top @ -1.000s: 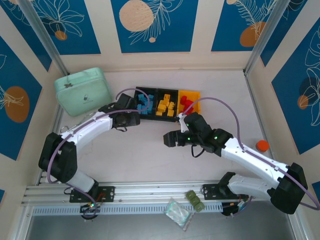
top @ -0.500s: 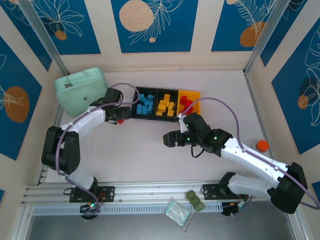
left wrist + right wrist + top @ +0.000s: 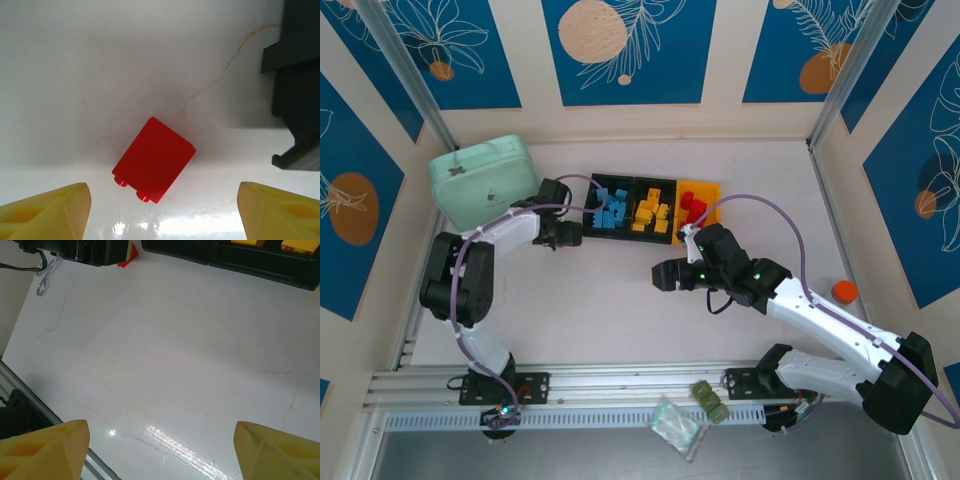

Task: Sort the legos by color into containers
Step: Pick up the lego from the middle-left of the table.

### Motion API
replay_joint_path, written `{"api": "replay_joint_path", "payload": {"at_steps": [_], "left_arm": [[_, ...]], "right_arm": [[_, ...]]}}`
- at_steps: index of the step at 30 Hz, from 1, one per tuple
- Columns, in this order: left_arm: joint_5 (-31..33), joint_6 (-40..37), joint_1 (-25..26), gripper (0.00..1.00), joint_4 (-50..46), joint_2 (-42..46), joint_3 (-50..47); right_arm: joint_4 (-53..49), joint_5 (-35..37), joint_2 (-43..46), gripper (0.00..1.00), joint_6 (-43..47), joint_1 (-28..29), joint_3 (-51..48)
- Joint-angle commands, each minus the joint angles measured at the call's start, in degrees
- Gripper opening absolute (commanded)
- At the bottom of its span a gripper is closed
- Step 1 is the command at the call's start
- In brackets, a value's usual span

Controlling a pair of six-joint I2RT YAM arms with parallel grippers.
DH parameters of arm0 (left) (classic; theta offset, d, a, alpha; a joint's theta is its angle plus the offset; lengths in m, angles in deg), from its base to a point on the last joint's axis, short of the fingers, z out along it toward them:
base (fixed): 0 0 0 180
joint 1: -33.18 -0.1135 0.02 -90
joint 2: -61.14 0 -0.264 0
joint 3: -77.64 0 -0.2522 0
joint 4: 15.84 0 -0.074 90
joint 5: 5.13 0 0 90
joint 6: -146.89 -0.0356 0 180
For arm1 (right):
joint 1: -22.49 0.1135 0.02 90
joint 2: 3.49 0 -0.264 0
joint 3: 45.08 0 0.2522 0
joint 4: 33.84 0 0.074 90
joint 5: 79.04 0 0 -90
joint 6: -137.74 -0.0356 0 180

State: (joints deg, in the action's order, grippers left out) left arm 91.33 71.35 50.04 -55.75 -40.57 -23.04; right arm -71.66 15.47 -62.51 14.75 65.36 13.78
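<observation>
On the desk [image 3: 620, 320], just left of the containers [image 3: 636, 180], the left tool [image 3: 164, 210] hangs wide open and empty over a lone red lego [image 3: 154, 160]. It lies centred between the jaws, long axis askew to their closing line. The right tool [image 3: 665, 277], also open and empty, is well apart.

no words or numbers can be read here. the mint-green case [image 3: 485, 185], near the left pincer [image 3: 567, 233], has two small dark marks [image 3: 461, 171] on its lid, but they are too small to tell what they say.
</observation>
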Motion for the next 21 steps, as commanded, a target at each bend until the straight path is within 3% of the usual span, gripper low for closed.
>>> {"api": "replay_joint_path", "payload": {"at_steps": [1,14,21], "left_arm": [[1.88,-1.82,-0.78,0.75,-1.63,-1.79,2.19],[5.34,-1.79,-1.35,0.72,-2.58,-5.84,4.63],[5.32,-2.04,-2.27,0.66,-4.59,-8.65,7.95]], "right_arm": [[-0.97,-0.56,0.91,0.76,0.52,-0.33,-0.87],[-1.43,-0.25,1.45,0.76,-0.14,-0.60,-1.20],[-1.48,-0.25,1.53,0.76,-0.46,-0.63,-1.42]]}}
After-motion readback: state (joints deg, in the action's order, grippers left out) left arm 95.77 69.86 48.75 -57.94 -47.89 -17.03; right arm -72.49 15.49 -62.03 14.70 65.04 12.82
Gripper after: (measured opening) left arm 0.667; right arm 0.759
